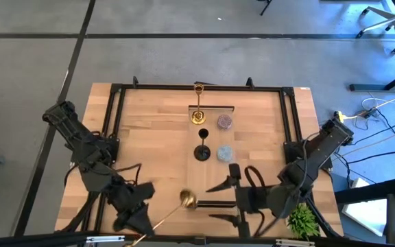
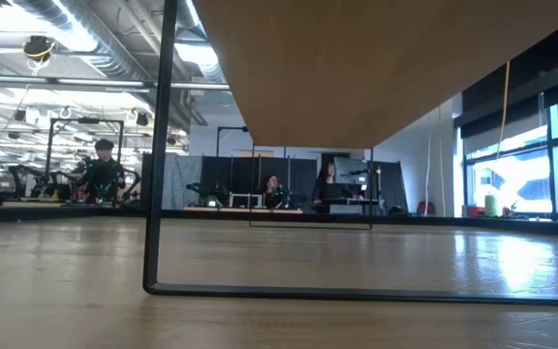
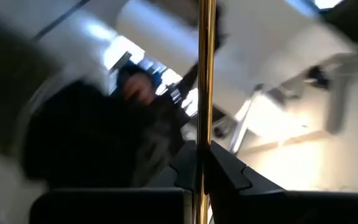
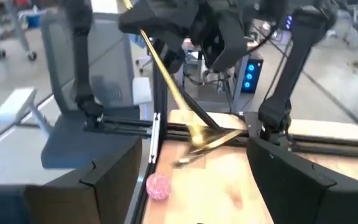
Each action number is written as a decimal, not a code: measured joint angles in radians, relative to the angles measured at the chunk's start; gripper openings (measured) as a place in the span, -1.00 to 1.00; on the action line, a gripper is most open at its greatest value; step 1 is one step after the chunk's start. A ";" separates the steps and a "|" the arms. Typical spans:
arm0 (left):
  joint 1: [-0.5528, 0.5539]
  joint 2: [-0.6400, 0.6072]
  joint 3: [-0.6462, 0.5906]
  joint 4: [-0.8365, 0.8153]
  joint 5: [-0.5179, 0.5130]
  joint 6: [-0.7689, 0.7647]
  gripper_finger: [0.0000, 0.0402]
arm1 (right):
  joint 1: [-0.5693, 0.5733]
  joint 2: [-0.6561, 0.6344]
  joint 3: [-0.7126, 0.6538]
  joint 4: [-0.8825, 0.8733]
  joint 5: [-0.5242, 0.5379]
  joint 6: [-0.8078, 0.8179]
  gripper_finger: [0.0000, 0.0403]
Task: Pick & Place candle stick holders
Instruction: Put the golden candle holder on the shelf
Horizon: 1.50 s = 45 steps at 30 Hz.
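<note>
wooden table (image 1: 149, 137) with a black metal frame is seen from above, and both dark arms are bent over its near edge. the left gripper (image 1: 137, 218) is found at the near left part of the table, and its jaws are closed on the thin stem of a gold candle stick holder (image 1: 187, 200). this holder is tilted, with its round base up toward the middle of the table and its stem running down to the gripper. in the left wrist view the gold stem is seen pinched between the two dark fingers (image 3: 185, 168).

the right gripper (image 1: 219, 202) is placed at the near right part, turned toward the left arm, with its jaws wide apart and nothing between them. the gold base lies just beside the tips of these jaws.

in the middle of the table a second gold holder (image 1: 198, 113) stands upright near the far edge. beside it a mauve round holder (image 1: 224, 122) is seen. nearer, a black holder (image 1: 201, 151) stands with a light-blue round holder (image 1: 224, 154) just beside it. a pink round holder (image 4: 158, 185) is visible only in the right wrist view, on the table near the frame.

a small green plant (image 1: 302, 221) is placed at the near right corner.
</note>
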 joint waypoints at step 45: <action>0.300 0.183 0.000 0.149 0.303 -0.061 -0.94 | -0.049 0.056 0.000 -0.208 -0.114 -0.167 -0.52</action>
